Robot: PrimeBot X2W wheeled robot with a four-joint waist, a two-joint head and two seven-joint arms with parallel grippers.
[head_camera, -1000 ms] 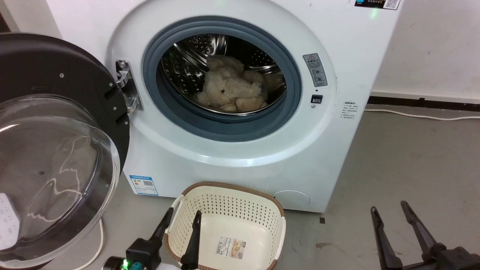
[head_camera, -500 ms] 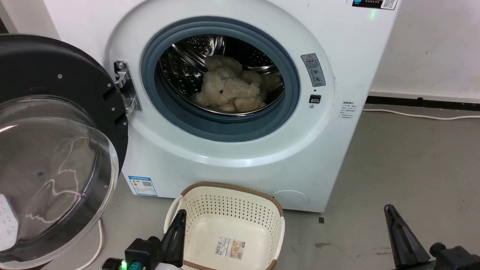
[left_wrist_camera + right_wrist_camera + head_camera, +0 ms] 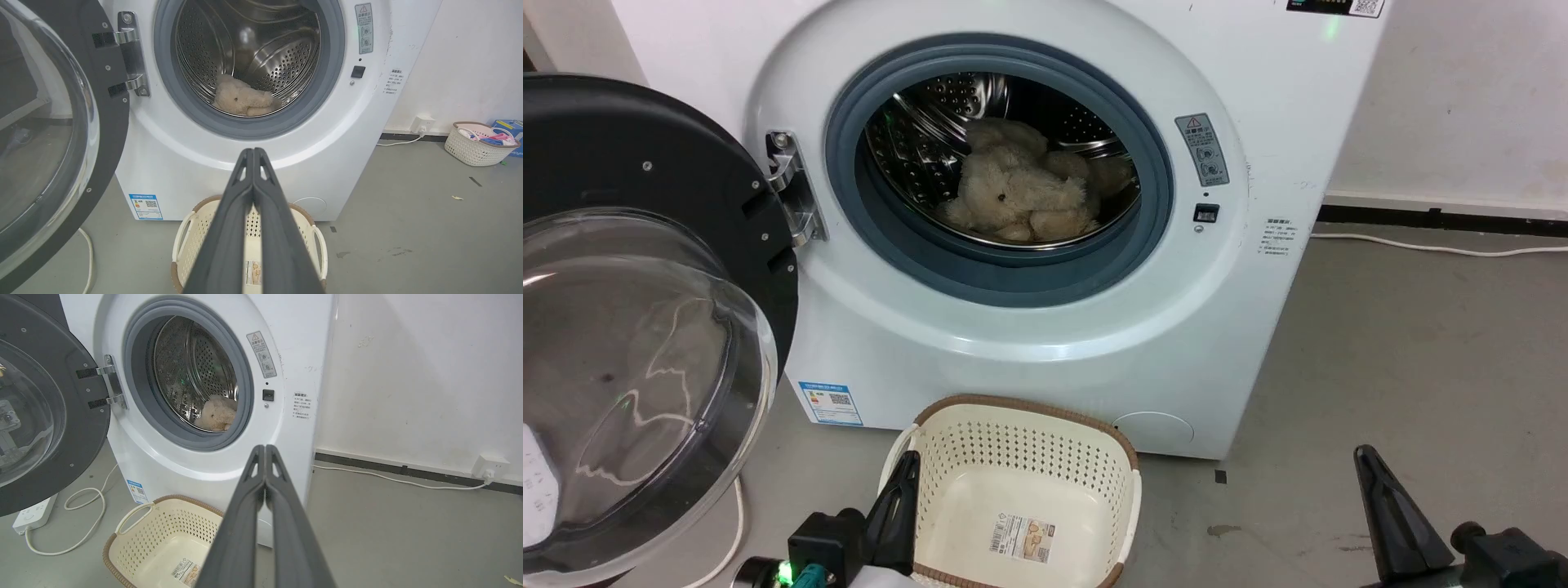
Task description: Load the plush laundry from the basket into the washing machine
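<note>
Jaws on both arms have closed. A second ago each pair of dark fingers stood apart; now our left gripper (image 3: 253,157) and our right gripper (image 3: 265,453) each show two fingers pressed flat together with nothing between them. Our left gripper sits low at the near left rim of the basket (image 3: 1029,411), and our right one is well off to the side over bare floor (image 3: 1405,343). The plush laundry (image 3: 1021,192) lies at the bottom of the steel drum (image 3: 931,114) of the washing machine (image 3: 1258,98), just behind the lower lip of the grey gasket (image 3: 996,282), as it did a second ago. The basket stands on the floor just before the machine's front, with nothing in it but its label (image 3: 1023,539). The door (image 3: 645,155) hangs wide to the left. We judge the loading done: our jaws are empty and shut, and at most the door may remain to be closed.
</note>
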